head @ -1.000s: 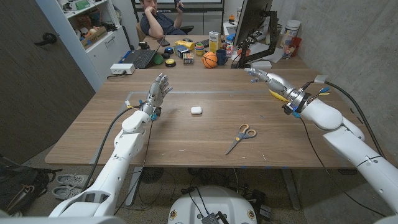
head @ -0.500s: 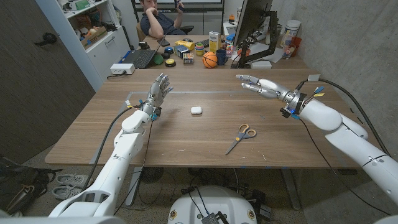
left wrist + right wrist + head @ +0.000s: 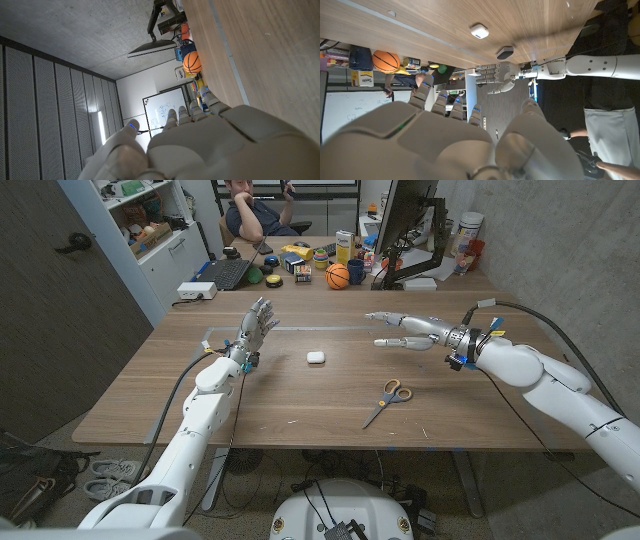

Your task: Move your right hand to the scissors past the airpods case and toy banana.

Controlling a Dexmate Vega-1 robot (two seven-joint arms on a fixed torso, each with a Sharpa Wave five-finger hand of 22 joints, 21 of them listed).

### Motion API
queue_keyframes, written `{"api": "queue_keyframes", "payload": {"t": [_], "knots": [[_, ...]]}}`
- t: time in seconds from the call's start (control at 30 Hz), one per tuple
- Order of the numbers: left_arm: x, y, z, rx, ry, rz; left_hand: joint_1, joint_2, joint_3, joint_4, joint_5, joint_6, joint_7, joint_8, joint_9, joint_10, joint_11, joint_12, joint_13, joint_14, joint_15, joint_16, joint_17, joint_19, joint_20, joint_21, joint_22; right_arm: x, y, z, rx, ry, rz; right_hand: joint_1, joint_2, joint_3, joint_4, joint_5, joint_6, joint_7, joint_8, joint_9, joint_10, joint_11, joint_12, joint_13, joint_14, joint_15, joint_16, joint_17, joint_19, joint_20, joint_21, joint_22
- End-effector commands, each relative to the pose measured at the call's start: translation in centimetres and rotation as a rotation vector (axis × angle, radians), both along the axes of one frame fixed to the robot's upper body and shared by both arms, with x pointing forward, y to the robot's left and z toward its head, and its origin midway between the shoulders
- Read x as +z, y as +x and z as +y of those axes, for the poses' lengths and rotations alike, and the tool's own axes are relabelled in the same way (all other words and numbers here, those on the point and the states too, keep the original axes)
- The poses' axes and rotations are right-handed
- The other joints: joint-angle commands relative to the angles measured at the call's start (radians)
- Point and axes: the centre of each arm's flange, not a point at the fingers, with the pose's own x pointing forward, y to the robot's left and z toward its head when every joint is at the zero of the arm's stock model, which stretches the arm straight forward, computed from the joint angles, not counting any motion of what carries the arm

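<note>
One pair of scissors (image 3: 386, 400) is seen nearest on the wooden surface (image 3: 300, 405), its long axis diagonal, orange handles pointed away. Just beyond and above it the right hand (image 3: 405, 331) is held with fingers (image 3: 385, 341) spread and empty, nearer than the open, raised left hand (image 3: 257, 323). One airpods case (image 3: 315, 357) lies between. No banana can be made out.

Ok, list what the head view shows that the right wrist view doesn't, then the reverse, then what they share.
Head view, not right wrist view: the scissors, lying nearer the robot than the right hand. Right wrist view, not head view: a whiteboard and a person in grey. Both: the airpods case, the basketball, the raised left hand and the right hand.
</note>
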Motion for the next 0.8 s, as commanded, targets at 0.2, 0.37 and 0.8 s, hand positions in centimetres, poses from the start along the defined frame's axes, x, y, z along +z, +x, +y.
{"api": "queue_keyframes", "payload": {"t": [0.2,0.37,0.8], "knots": [[-0.1,0.3,0.3,-0.013,-0.002,-0.006,-0.014,0.009,-0.014,0.006,0.001,-0.007,-0.001,0.004,0.006,-0.008,0.009,0.004,0.002,-0.003,0.005,-0.001,0.007,0.000,0.009,-0.002,0.007,-1.0,0.5,2.2,-0.139,-0.328,-0.058,0.078,-0.001,0.005,-0.044,0.039,-0.074,-0.021,0.000,0.003,-0.111,-0.017,-0.011,0.003,-0.043,-0.012,-0.027,0.001,0.060,0.004,-0.054,0.002],[0.0,0.4,0.4,-0.014,-0.002,-0.006,-0.018,0.006,-0.021,0.008,0.000,-0.007,-0.001,0.004,0.006,-0.007,0.010,0.004,0.002,-0.003,0.006,-0.001,0.007,0.002,0.010,-0.003,0.007,-1.2,0.5,2.4,-0.163,-0.362,-0.077,0.085,0.001,0.006,-0.047,0.043,-0.082,-0.021,0.000,0.004,-0.116,-0.017,-0.009,0.003,-0.048,-0.015,-0.029,0.001,0.064,0.004,-0.059,0.003],[0.1,0.6,0.7,-0.010,-0.009,-0.025,-0.026,-0.004,-0.050,0.014,-0.003,-0.004,-0.001,0.006,0.006,-0.002,0.009,0.005,0.001,0.004,0.006,0.002,0.008,0.009,0.012,-0.007,0.007,-1.9,0.6,2.2,-0.279,-0.514,-0.120,0.196,0.020,0.032,-0.102,0.092,-0.098,-0.022,0.014,0.006,-0.108,-0.047,0.006,0.004,-0.031,-0.033,-0.026,0.000,0.105,0.003,-0.097,0.004]]}}
